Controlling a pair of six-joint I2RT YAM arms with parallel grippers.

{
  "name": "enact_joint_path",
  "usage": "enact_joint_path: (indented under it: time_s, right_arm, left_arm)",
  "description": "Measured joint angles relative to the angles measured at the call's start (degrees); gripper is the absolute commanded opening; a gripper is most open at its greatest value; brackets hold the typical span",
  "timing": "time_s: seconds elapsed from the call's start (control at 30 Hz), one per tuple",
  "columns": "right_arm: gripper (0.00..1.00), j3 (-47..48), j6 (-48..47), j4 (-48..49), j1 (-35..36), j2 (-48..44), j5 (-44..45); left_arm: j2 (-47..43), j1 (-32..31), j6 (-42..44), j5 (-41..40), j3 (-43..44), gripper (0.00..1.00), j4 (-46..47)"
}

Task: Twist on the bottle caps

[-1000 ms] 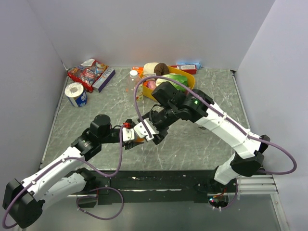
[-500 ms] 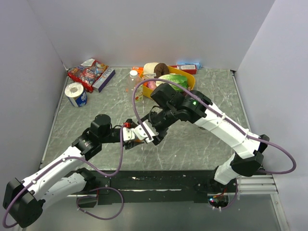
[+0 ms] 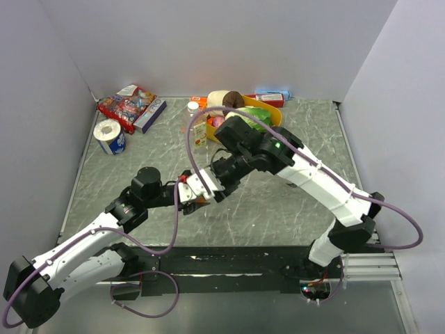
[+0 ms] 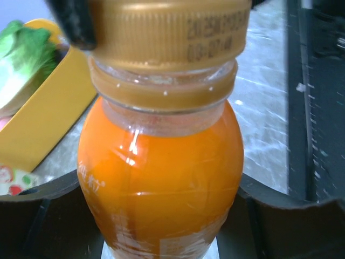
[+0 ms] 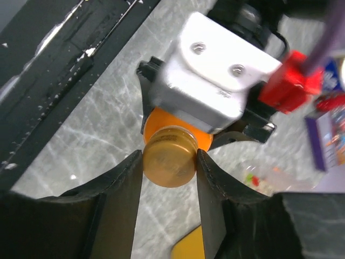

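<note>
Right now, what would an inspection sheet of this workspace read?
Surface: grey marbled table.
Job's things: orange bottle with gold cap on its neck; clear bottle beside the yellow tray.
Clutter: tray of play food, snack packet, blue-and-white roll.
Tools: left tool shut on the orange bottle; right tool shut on the gold cap.
Cables: purple cables loop off both arms.
Surroundings: plain grey walls; black beam and metal framing along the table's front edge.

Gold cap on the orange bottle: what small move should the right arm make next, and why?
Probably rotate the right gripper to screw down the gold cap: its jaws pinch that cap, seated on the neck of the orange bottle that the left gripper clamps.
</note>
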Motion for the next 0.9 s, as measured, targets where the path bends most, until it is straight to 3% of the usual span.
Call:
enact_joint_path:
  time_s: [0.1,0.37,0.43,0.57,0.77,0.9]
  right_arm:
    - [0.0,5.35,6.91,-1.6,-0.87,3.93,1.2]
    - [0.02,13.51,31.15,1.38,-9.62,14.91,3.06]
    - [0.1,13.27,34.95,3.08,-10.45,15.72,3.43]
    - [0.39,13.92,39.15,5.01,-10.54,15.82,4.11]
    - [0.57,15.28,42.86,5.2,-12.2,13.2,-1.29]
    - [0.67,9.44,40.89,4.61,-14.23,3.26,-5.99]
  left_arm:
    - [0.09,-1.33,-3.21,-7.32,-1.14,0.01,3.72]
    - [7.48,-2.54,-15.06,-25.59,1.51,0.01,4.42]
    - [8.24,-2.82,-17.49,-27.69,1.62,0.01,4.22]
    - [8.04,-3.23,-21.03,-29.03,1.62,0.01,4.59]
    - [4.2,-3.06,-22.75,-26.16,0.33,0.01,7.37]
    - [-2.43,-1.86,-22.16,-20.17,-4.04,0.01,8.22]
